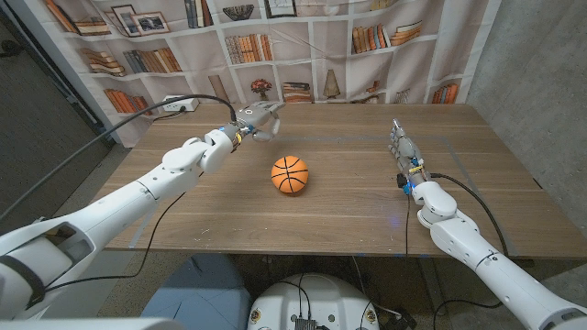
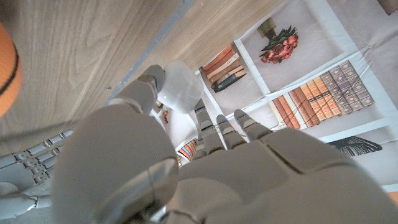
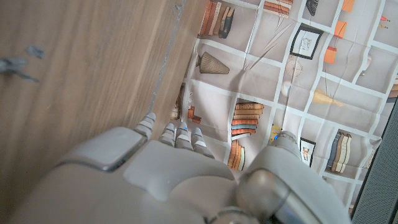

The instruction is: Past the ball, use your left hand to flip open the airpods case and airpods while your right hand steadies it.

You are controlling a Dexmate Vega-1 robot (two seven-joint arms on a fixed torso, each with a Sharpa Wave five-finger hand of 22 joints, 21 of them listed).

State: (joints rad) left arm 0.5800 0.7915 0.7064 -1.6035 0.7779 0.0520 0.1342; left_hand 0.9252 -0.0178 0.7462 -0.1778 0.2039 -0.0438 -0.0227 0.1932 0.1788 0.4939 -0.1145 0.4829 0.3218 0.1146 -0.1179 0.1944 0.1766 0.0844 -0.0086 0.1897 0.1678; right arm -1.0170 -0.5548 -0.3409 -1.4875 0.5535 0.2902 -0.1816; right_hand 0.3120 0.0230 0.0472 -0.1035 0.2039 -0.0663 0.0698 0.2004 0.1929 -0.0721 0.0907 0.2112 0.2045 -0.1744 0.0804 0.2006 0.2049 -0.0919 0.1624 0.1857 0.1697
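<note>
Far left on the wooden table (image 1: 348,206): left hand (image 1: 255,119) raised past the basketball (image 1: 290,174), toward the table's far edge, fingers (image 2: 219,132) closed around a small white rounded thing, the airpods case (image 2: 179,86), gripped between thumb and fingers. Lid open or closed: impossible to tell, hidden by the grip and too small in the head view. Behind the hand, a printed bookshelf backdrop (image 1: 303,46) hanging past the table's far edge, with a white power strip (image 1: 176,105) near the far left corner.

Middle of the table: orange basketball with black seams, resting alone, well apart from both hands; its edge also caught in the left wrist view.

Right side: right hand (image 1: 404,151) near the table's right half, standing on its edge, fingers (image 3: 177,134) straight and held close together, pointing toward the far edge, holding nothing and well apart from the case. Black cable (image 1: 477,202) looping off the right wrist across the wood.
</note>
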